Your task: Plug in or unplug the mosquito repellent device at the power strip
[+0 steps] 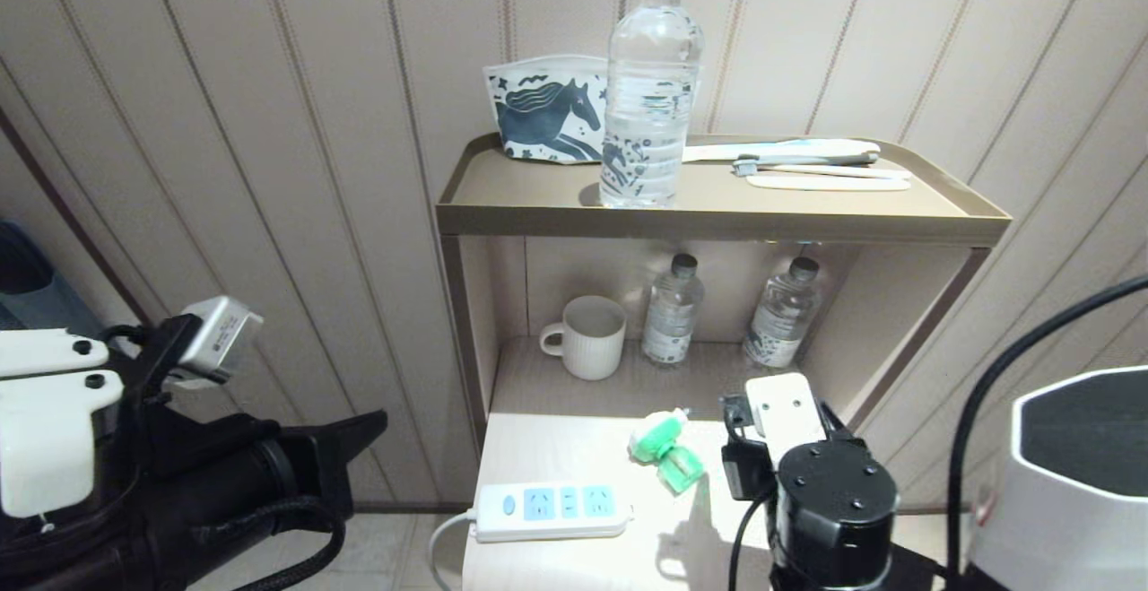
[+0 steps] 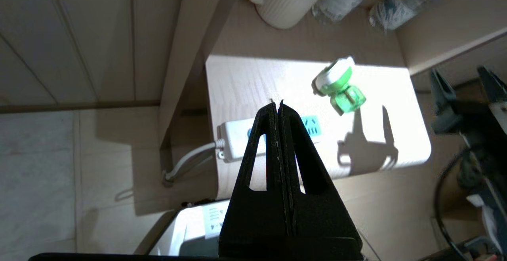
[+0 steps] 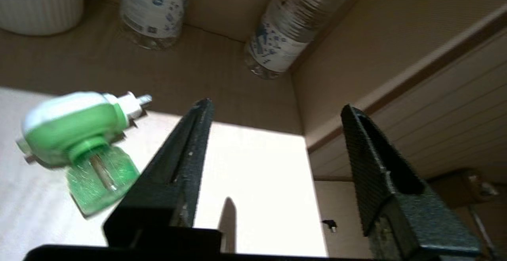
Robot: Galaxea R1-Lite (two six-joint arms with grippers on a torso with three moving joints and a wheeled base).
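My right tool (image 3: 273, 110) hangs spread and empty above the pale surface (image 1: 556, 452), with the mosquito repellent device (image 3: 79, 142) lying on its side just beside its left finger, unplugged. The power strip (image 1: 552, 510) lies farther to that side, sockets bare. Beyond my tool's tips, the lower shelf holds a ribbed mug (image 1: 587, 335) and two capped water bottles (image 1: 671, 311). My left tool (image 2: 280, 108) hovers pressed together off to the left of the strip.

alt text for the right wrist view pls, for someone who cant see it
The open right gripper hovers over a pale tabletop, holding nothing, with the green mosquito repellent device lying on its side beside it. Two water bottles and a white mug stand behind.
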